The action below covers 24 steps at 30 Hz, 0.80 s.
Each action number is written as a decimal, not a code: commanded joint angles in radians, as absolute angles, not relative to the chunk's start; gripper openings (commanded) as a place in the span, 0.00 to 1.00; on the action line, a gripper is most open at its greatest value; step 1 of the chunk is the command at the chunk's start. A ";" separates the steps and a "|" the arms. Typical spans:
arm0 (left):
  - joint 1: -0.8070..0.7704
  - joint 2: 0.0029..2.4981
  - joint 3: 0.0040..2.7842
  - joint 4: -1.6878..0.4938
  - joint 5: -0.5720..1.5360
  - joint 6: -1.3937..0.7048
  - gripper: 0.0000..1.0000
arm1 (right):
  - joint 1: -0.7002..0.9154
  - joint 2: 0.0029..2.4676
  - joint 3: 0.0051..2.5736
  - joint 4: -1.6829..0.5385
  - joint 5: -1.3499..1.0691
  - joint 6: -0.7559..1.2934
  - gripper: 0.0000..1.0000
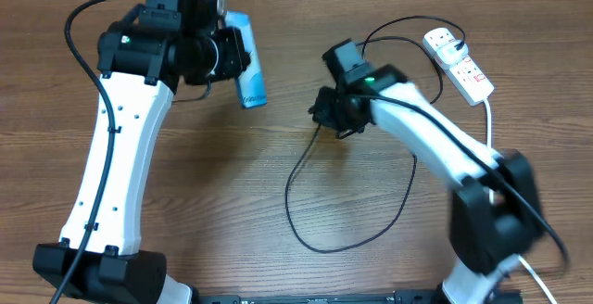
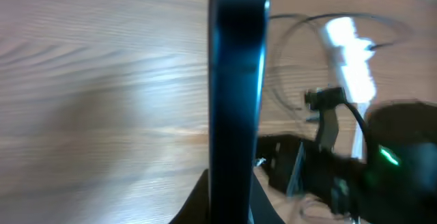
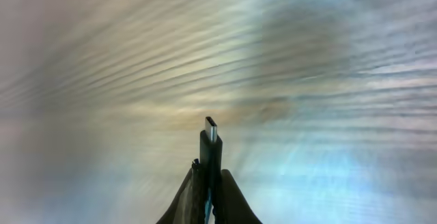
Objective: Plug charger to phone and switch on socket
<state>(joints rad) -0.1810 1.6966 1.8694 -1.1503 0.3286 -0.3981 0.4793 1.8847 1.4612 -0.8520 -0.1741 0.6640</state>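
The charger (image 1: 306, 234) sprawls in a black loop across the near side of the table (image 1: 232, 193), its plug tip (image 3: 212, 130) pinched between the closed fingers of my right gripper (image 1: 332, 111). The phone (image 1: 250, 80) sits to the left of that tip and slightly farther off, clamped in my left gripper (image 1: 222, 58), its long axis running far to near. Nothing stands in the gap between tip and phone. The socket (image 1: 460, 64) lies far right, nearer the right arm, with the white plug head (image 1: 441, 39) seemingly seated at its far end. I cannot tell which phone end carries the port, and the slack cable may drag.
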 commanded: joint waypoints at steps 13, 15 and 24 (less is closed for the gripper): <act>-0.067 1.682 1.876 -0.904 1.059 -0.422 0.04 | 0.632 1.406 1.512 -1.002 -0.368 0.260 0.04; -0.068 1.682 1.876 -0.905 1.124 -0.400 0.04 | 0.654 1.404 1.512 -0.989 -0.368 0.260 0.04; -0.068 1.683 1.876 -1.036 1.088 -0.219 0.04 | 0.685 1.404 1.512 -0.956 -0.369 0.260 0.04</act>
<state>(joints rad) -0.0639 1.6966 1.8694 -1.0199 1.0721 -0.3176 0.6769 1.4189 1.5036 -0.9615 -0.3592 0.2874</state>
